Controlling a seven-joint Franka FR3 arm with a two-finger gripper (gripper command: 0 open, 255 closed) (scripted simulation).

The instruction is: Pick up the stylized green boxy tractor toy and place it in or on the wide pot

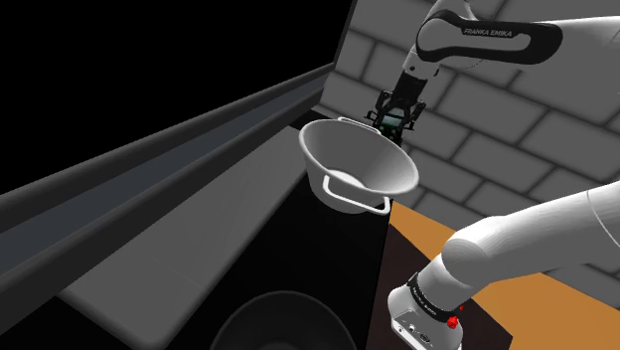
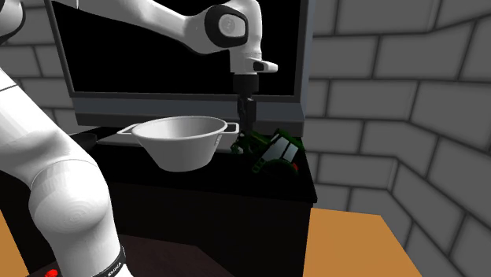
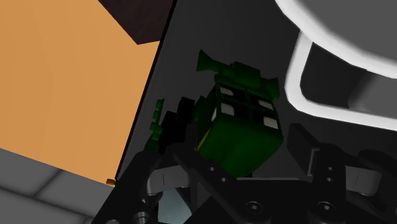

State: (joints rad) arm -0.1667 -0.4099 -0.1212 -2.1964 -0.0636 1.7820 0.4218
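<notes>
Grey block wall (image 2: 393, 79) behind; a low dark surface (image 2: 307, 182) stands against it, over an orange floor (image 2: 354, 244). A large black panel in a grey frame (image 2: 157, 47) rises at the back of the surface. The white wide pot (image 2: 182, 140) sits upright on the surface, handles at its rim, nothing visible inside it. The green tractor toy (image 3: 242, 124) lies just beside the pot, on the second exterior view's right, tipped over at an angle rather than on its wheels (which wheels touch the surface cannot be made out). The gripper (image 2: 247, 118) hangs low over the gap between pot and toy, pointing down. In the wrist view the jaws stand apart with the tractor's boxy body between them; a dark gap shows on the pot-side jaw, so no clamp is evident and the toy reads as not yet held. Judged step: the approach to the grasp, final alignment over the toy. Lift and transfer are not yet done. The next move calls for a short descent so the jaws bracket the body squarely, then closing on its flat sides rather than on the wheels. Clearance is tight: the pot's near handle is close to one jaw, so any sideways correction should go away from the pot. After that, a lift high enough to clear the rim.
</notes>
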